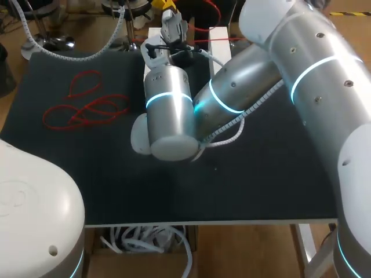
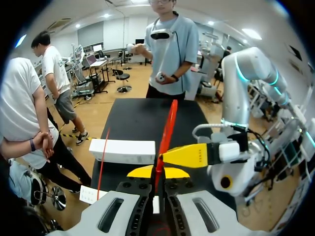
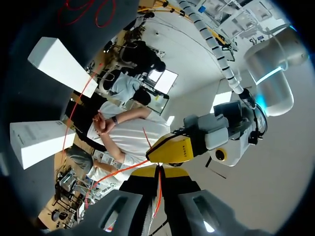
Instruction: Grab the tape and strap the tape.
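A thin red tape rises taut from between the yellow tips of my left gripper, which is shut on it. Just ahead, a yellow fingertip of my right gripper presses the same tape from the side. In the right wrist view the red tape runs between the tips of my right gripper, also shut on it, with the left gripper's yellow finger just beyond. In the head view my right arm reaches to the table's far middle, where a yellow fingertip shows.
Two white boxes stand at the far middle edge of the black table. A loose heap of red tape lies at the left. The right arm's big links cover the table's middle and right.
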